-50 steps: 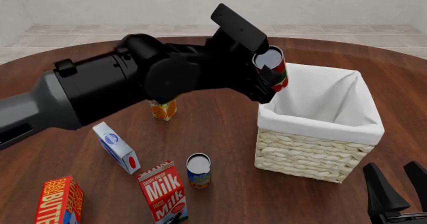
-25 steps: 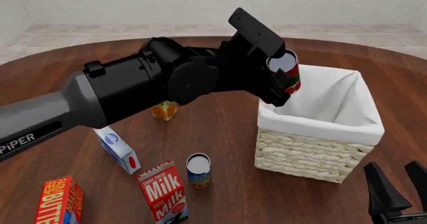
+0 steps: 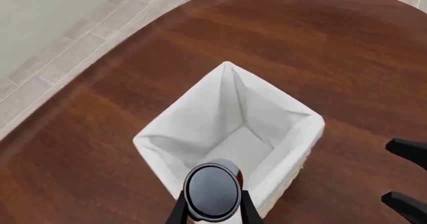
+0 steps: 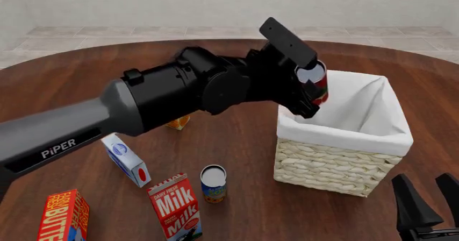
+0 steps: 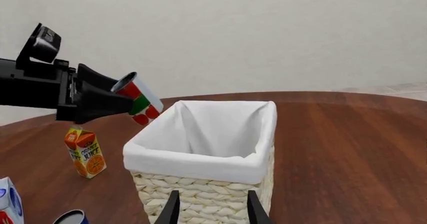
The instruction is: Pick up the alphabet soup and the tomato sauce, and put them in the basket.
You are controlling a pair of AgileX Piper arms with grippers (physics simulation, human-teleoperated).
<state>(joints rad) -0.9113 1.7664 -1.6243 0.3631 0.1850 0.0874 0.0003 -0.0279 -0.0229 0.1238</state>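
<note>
1. The left gripper was clamped on the tomato sauce, a red can with a green band and a grey top, held tilted in the air.
2. From the front the can hung over the basket's left rim; the left wrist view showed its grey top over the edge of the white lining. The label carried no words I could read.
3. The left arm bore the word "PIPER" in white on its grey section.
4. The alphabet soup, blue with an orange-yellow patch and a pale top, stood upright on the table, left of the basket and just beside a red carton printed "DAIRY FRESH Milk".
5. A red box at the near left read "BUTTE" in yellow, the rest cut off.
6. A white and blue carton leaned behind the milk; its writing was too small to read.
7. An orange carton beyond the arm read "JUICE".
8. The right gripper hovered low at the near right, by the basket, fingers apart and empty.
</note>
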